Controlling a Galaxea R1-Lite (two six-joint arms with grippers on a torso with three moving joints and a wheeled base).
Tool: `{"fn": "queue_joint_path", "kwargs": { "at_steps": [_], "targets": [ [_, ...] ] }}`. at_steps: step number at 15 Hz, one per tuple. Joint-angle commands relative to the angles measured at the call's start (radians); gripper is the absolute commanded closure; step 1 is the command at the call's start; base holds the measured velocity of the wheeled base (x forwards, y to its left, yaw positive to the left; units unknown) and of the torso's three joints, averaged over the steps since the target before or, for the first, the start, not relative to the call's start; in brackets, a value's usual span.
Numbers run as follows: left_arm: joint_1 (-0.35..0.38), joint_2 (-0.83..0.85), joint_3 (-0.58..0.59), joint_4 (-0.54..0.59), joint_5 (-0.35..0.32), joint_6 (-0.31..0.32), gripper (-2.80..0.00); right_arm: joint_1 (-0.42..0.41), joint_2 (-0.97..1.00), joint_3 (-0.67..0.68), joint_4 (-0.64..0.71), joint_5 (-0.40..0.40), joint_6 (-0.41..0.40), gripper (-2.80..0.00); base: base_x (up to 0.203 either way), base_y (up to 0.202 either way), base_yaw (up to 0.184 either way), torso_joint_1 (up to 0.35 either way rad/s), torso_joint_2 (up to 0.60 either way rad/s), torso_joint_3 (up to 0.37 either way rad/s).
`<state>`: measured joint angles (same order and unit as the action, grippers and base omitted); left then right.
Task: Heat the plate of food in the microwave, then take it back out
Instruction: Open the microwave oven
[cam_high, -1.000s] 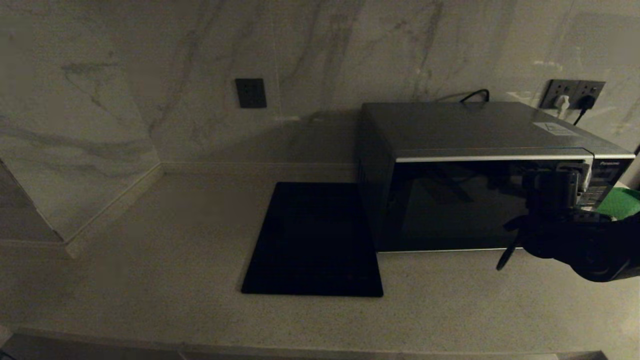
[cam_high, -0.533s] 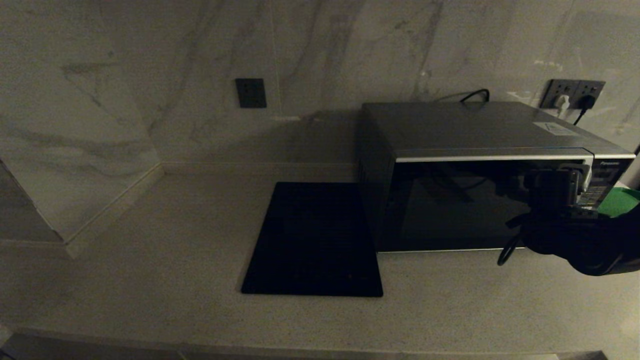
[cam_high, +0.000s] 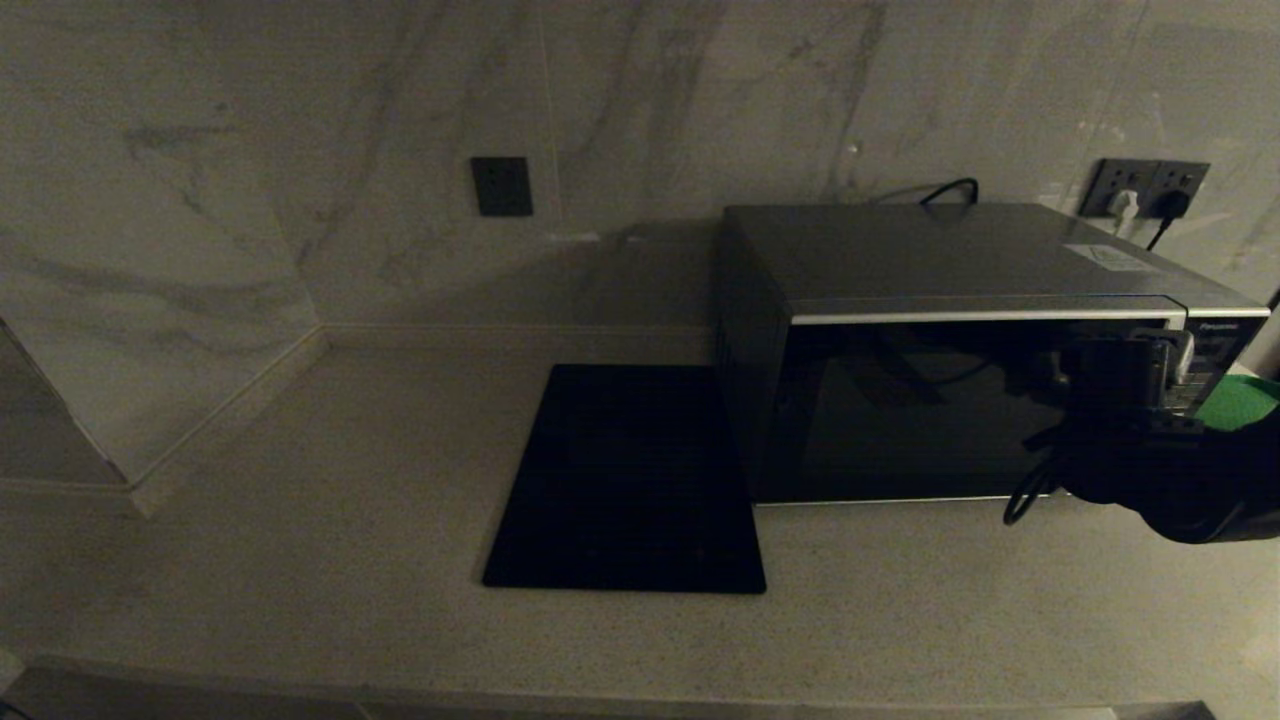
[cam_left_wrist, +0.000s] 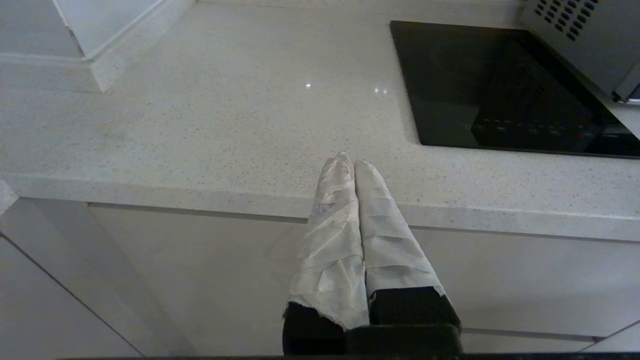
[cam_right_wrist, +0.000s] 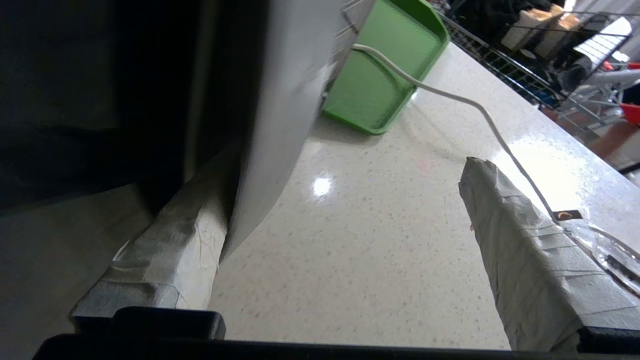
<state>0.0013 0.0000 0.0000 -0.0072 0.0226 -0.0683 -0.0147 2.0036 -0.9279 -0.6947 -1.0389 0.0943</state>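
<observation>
My right gripper (cam_right_wrist: 345, 200) has its taped fingers (cam_right_wrist: 520, 260) spread wide at the right front edge of the microwave (cam_high: 960, 330), one finger tucked against the door's edge. A green tray (cam_right_wrist: 380, 85) sits on the counter (cam_high: 300, 500) beyond. My left gripper (cam_left_wrist: 350, 165), fingers pressed together, hangs parked at the counter's front edge. I see no plate.

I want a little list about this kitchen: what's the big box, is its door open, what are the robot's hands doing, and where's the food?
big box: microwave on the counter
door: looks shut in the head view
right hand: open, at the door's right edge by the buttons, one finger tucked beside that edge
left hand: shut, parked at the counter's front edge
beside microwave: black mat on its left, green tray on its right
plate of food: not in sight
</observation>
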Motion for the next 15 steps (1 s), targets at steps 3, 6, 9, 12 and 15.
{"fn": "queue_joint_path", "kwargs": {
  "at_steps": [3, 6, 9, 12, 15],
  "targets": [
    [0.001, 0.002, 0.0, 0.0, 0.0, -0.001, 0.0, -0.011, 0.009, -0.005, -0.005, -0.006, 0.001, -2.8, 0.0, 0.0, 0.0, 0.0, 0.0, 0.0],
    [0.0, 0.0, 0.0, 0.0, 0.0, -0.001, 0.0, -0.011, 0.01, -0.005, -0.005, 0.0, 0.002, 0.0, 0.0, 0.0, 0.0, 0.0, 0.0, 0.0],
    [0.0, 0.0, 0.0, 0.0, 0.0, -0.001, 0.0, -0.011, 0.011, 0.013, -0.003, 0.016, 0.0, 0.0, 0.0, 0.0, 0.0, 0.0, 0.0, 0.0],
    [0.0, 0.0, 0.0, 0.0, 0.0, -0.001, 0.0, -0.011, 0.01, 0.017, -0.005, 0.016, 0.002, 0.0, 0.0, 0.0, 0.0, 0.0, 0.0, 0.0],
    [0.0, 0.0, 0.0, 0.0, 0.0, -0.001, 0.0, -0.011, 0.01, 0.036, -0.024, 0.015, 0.001, 0.0, 0.0, 0.0, 0.0, 0.0, 0.0, 0.0]
  ]
}}
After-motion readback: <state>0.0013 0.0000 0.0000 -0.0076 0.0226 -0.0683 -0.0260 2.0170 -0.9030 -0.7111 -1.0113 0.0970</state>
